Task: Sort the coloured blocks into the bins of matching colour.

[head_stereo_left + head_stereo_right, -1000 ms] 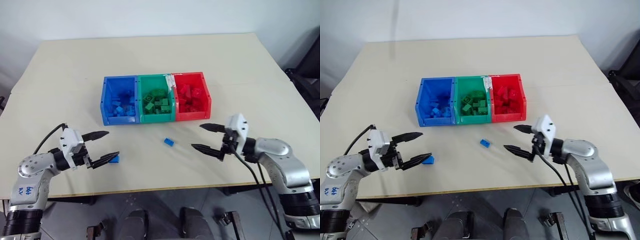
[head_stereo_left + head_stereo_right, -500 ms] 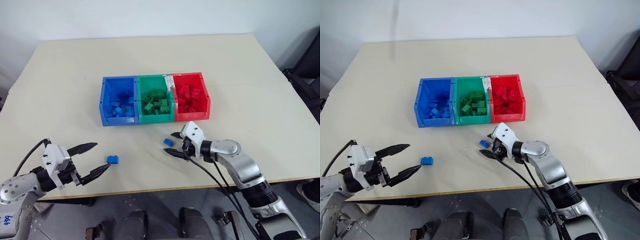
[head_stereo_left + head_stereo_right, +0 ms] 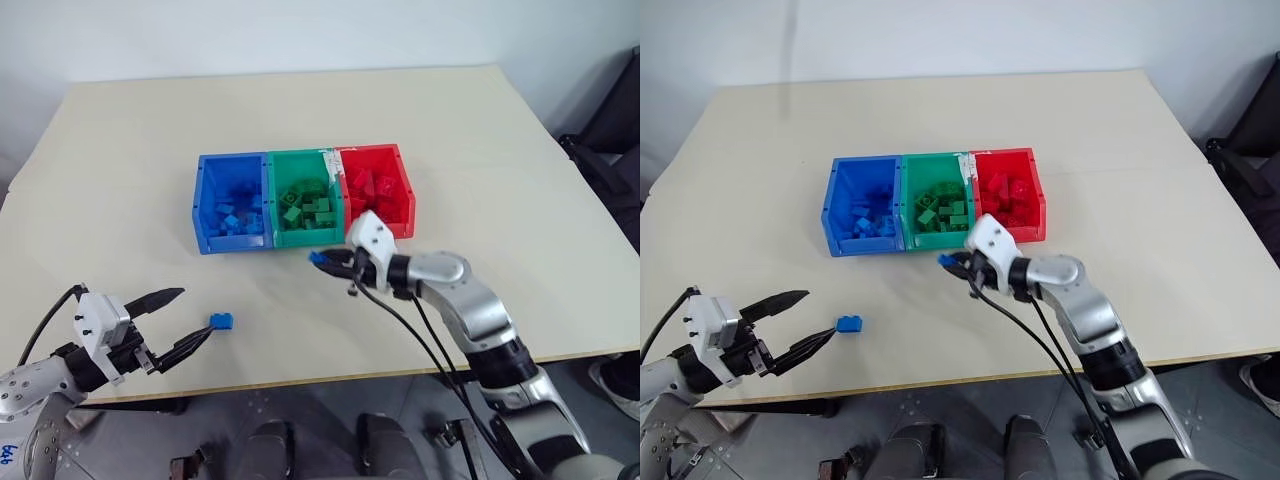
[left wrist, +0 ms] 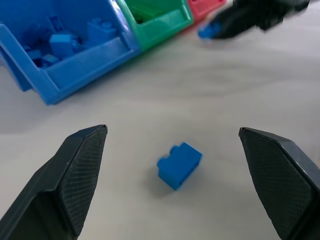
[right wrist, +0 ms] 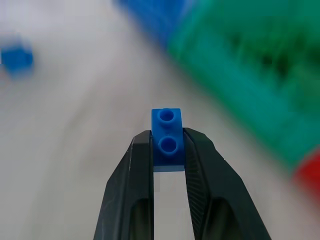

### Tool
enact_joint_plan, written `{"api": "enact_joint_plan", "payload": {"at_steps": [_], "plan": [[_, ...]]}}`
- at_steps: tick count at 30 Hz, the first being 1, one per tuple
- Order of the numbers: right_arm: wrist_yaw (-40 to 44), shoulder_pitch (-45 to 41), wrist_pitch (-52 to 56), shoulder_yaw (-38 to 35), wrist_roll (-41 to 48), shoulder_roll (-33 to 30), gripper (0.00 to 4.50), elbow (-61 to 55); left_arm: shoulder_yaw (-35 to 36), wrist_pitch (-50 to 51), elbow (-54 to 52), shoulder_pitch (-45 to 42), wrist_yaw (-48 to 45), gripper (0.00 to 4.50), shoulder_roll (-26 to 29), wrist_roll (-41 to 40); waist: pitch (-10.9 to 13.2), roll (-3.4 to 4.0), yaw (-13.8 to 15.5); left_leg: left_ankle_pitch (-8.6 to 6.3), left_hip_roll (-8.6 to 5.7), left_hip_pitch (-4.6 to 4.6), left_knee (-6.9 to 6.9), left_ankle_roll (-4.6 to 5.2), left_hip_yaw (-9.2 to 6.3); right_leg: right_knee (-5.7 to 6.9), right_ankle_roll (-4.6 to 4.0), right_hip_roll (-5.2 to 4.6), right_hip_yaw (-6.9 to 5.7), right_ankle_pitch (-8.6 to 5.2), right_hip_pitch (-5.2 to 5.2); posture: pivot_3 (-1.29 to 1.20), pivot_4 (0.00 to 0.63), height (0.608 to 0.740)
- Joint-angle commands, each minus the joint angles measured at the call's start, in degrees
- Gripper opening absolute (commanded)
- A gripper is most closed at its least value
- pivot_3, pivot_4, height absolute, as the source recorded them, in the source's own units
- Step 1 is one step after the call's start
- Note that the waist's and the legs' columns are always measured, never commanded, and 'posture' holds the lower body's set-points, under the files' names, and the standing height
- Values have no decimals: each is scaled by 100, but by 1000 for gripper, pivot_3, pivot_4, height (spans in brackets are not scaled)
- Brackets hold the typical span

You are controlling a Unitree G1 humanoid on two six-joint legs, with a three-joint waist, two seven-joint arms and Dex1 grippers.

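Note:
My right gripper (image 3: 322,259) is shut on a small blue block (image 5: 167,136), held just above the table in front of the green bin (image 3: 304,206). A second blue block (image 3: 221,321) lies on the table near the front left edge. My left gripper (image 3: 177,320) stands open right beside that block, its fingertips (image 4: 84,165) spread to either side of it in the left wrist view, not touching. The blue bin (image 3: 231,203), green bin and red bin (image 3: 380,190) stand joined in a row at mid-table, each holding several blocks of its own colour.
The beige table (image 3: 480,160) has bare room all round the bins. Its front edge runs close below my left gripper. Black cables hang from my right arm (image 3: 470,310).
My right gripper closed on the blue block, lifted it and carried it left toward the bins. My left gripper drew back from the other blue block, staying open.

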Motion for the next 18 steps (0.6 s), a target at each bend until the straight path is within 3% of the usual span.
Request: {"api": "enact_joint_plan", "payload": {"at_steps": [1,10,14,18], "plan": [[-363,-677,-42,-203,73,485,448,369,270,-131,-203,150,199,4500,-166,-110,0,0,-7,0,2,0,-2,-1,0,2,-3,1,-1,-1,-3,0,150,740],[-1160,-2507,-1340,-150,-635,1810,448,3278,413,-190,-177,177,543,4500,-427,-134,0,0,-44,-5,6,-1,-9,-8,2,14,-19,7,-8,1,-17,0,150,740],[-1298,-3017,-1947,-279,-766,2097,448,4331,461,-196,-201,253,575,4500,-470,-164,0,0,-103,-5,8,0,-14,-8,3,17,-22,10,-9,1,-22,0,150,740],[-995,-3134,-2059,-384,-641,2186,1846,4659,449,-203,-228,287,592,4500,-495,-160,0,0,-159,-5,8,-1,-26,-9,2,18,-26,8,-12,1,-27,0,150,740]]}}
